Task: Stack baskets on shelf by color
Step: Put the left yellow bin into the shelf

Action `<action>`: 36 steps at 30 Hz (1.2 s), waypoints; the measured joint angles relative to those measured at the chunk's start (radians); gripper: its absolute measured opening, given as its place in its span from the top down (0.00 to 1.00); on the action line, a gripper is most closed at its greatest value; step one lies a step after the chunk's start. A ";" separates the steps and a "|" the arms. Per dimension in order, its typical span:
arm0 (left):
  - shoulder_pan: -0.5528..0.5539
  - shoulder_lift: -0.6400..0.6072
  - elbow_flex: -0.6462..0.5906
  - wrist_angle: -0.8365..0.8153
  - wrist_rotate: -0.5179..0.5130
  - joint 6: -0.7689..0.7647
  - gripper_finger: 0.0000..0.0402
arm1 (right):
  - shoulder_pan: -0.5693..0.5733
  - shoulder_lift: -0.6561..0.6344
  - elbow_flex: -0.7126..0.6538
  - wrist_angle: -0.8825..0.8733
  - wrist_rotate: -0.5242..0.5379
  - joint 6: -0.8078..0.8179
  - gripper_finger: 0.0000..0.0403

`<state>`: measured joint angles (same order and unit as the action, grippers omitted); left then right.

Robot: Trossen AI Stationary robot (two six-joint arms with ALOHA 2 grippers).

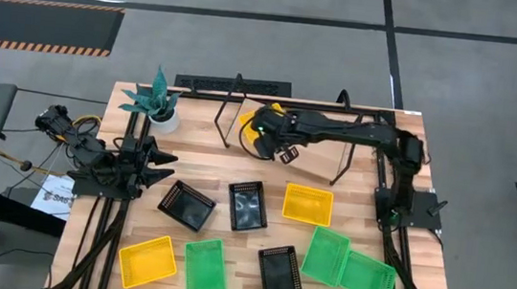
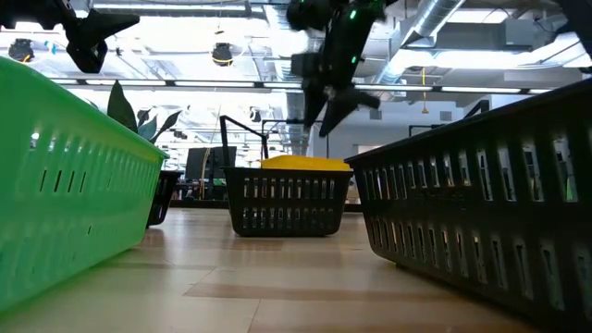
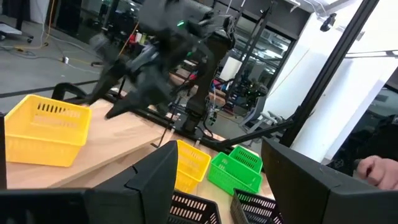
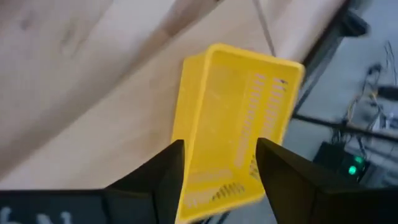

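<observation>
One yellow basket point(image 1: 250, 130) point(image 4: 236, 118) stands by its bottom on the left end of the shelf point(image 1: 322, 132) point(image 3: 118, 140), a light board on wire legs at the table's far side. My right gripper point(image 1: 286, 151) point(image 4: 217, 171) hangs open just above and to the right of this basket, slanting down, its fingers clear of it. On the table in front lie two more yellow baskets point(image 1: 308, 204) point(image 1: 147, 261), three black ones point(image 1: 186, 204) and three green ones point(image 1: 326, 256). At the table's left edge my left gripper point(image 1: 162, 160) point(image 3: 217, 186) waits open.
A potted plant point(image 1: 155, 100) stands at the far left corner beside the shelf. The loose baskets fill the table's middle and near strip. The shelf board's middle and right end point(image 4: 87, 87) are bare. A person's hand point(image 3: 379, 169) shows beyond the table.
</observation>
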<state>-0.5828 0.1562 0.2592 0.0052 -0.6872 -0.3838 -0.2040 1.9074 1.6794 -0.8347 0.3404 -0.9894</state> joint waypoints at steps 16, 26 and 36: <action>0.000 0.000 0.000 0.003 -0.009 -0.012 0.45 | -0.117 -0.104 -0.172 -0.118 -0.146 0.462 0.95; 0.000 0.000 0.000 0.001 -0.017 -0.021 0.45 | -0.192 -0.102 -0.303 0.135 -0.162 0.439 0.96; 0.000 0.000 0.000 0.001 -0.017 -0.022 0.45 | -0.272 -0.102 -0.305 0.310 -0.159 0.405 0.98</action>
<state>-0.5827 0.1563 0.2592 0.0063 -0.7044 -0.4053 -0.4765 1.8050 1.3743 -0.5244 0.1818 -0.5846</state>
